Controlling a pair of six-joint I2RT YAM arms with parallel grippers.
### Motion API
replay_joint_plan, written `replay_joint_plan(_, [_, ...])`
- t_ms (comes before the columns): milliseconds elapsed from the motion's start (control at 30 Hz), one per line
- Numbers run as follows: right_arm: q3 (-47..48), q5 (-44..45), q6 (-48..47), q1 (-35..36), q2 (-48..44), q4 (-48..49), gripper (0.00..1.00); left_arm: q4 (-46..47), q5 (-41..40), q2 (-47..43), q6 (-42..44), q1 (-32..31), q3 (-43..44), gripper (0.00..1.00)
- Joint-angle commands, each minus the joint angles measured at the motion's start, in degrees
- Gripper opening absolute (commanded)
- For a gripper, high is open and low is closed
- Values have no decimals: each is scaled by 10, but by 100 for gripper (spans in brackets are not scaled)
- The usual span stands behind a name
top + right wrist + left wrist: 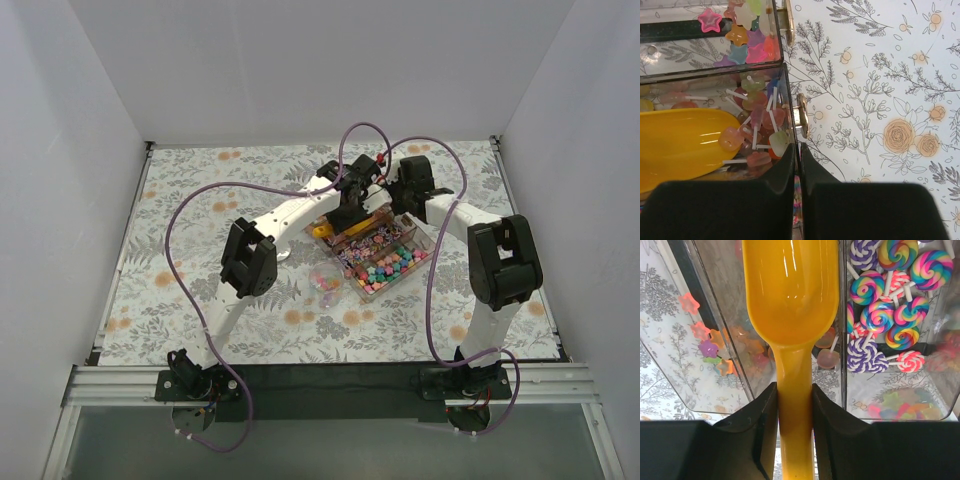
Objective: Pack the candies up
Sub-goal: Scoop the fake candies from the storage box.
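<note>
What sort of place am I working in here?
Likely a lab test booth: plain white walls on three sides, a flower-print tablecloth as the work surface, and a bare metal rail along the near edge.

From above and behind, one camera sees the whole desk (200, 200); the left hand (794, 390) and right hand (797, 152) cameras closely share the clear box (722, 305) and orange scoop (792, 290).

floral-clothed table (200, 200), clear divided box (424, 240) on it, few candies (325, 283) beside
</note>
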Motion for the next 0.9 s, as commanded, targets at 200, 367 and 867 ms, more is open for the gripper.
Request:
replay_joint_plan(200, [-27, -91, 50, -10, -15, 64, 1, 149, 110, -12, -59, -17, -59, 0])
replay_joint_plan(367, [-49, -123, 62, -32, -15, 82, 1, 164, 92, -42, -58, -5, -112, 0])
replay_joint_plan(867, [-44, -165, 75, -35, -27, 99, 1, 121, 77, 26, -48, -26, 30, 0])
